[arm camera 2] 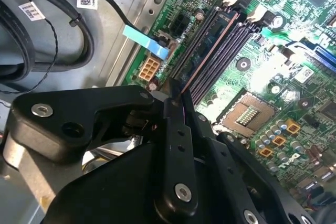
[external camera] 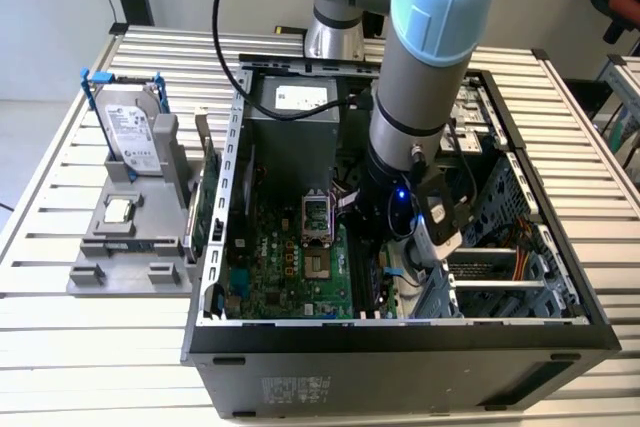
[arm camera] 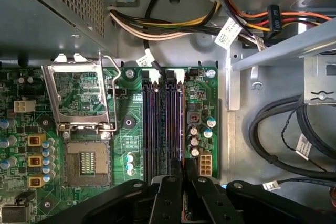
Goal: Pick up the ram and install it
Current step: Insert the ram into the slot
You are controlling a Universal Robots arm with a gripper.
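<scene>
The ram (arm camera 2: 210, 51) shows edge-on as a thin dark strip running along the outermost of the black memory slots (arm camera: 157, 124) on the green motherboard (external camera: 290, 267). In the first wrist view the ram (arm camera: 182, 129) lies over the slot nearest the pale power connector (arm camera: 205, 163). My gripper (arm camera 2: 177, 100) is shut on the ram's near end, its black fingers (arm camera: 170, 192) pressed together around the strip. In the exterior view the arm reaches down into the open computer case (external camera: 400, 347) over the slots. I cannot tell whether the ram sits fully in the slot.
The CPU socket (arm camera: 86, 169) with its raised metal latch frame (arm camera: 79, 93) lies beside the slots. Bundled cables (arm camera: 173, 24) and thick black cables (arm camera: 273, 129) crowd the case wall. A grey fixture outside holds a hard drive (external camera: 135, 132) and a green expansion card (external camera: 205, 197).
</scene>
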